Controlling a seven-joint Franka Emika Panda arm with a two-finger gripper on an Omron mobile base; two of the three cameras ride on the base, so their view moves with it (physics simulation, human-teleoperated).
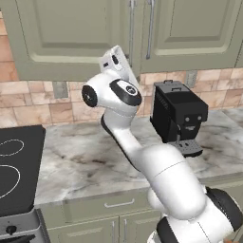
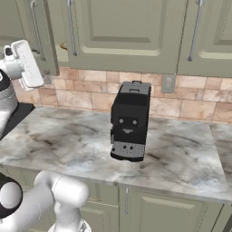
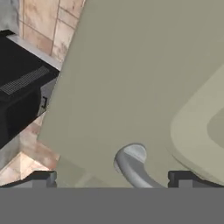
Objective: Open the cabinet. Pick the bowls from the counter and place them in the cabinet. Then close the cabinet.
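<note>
Wide-open claw (image 3: 113, 178) straddles the cabinet (image 3: 131, 78) door's upright silver handle (image 3: 131, 168).

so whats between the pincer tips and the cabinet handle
Nothing: in the hand view the open pincer has the handle of the cabinet door rising between its tips, with bare gaps on both sides.

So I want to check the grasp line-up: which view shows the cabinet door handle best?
The hand view: the handle's lower end sits between the open gripper's fingertips, against the door. The left base view shows two bar handles, cut off at the top, with the hand just below the left one. The right base view shows several handles from farther off.
</note>
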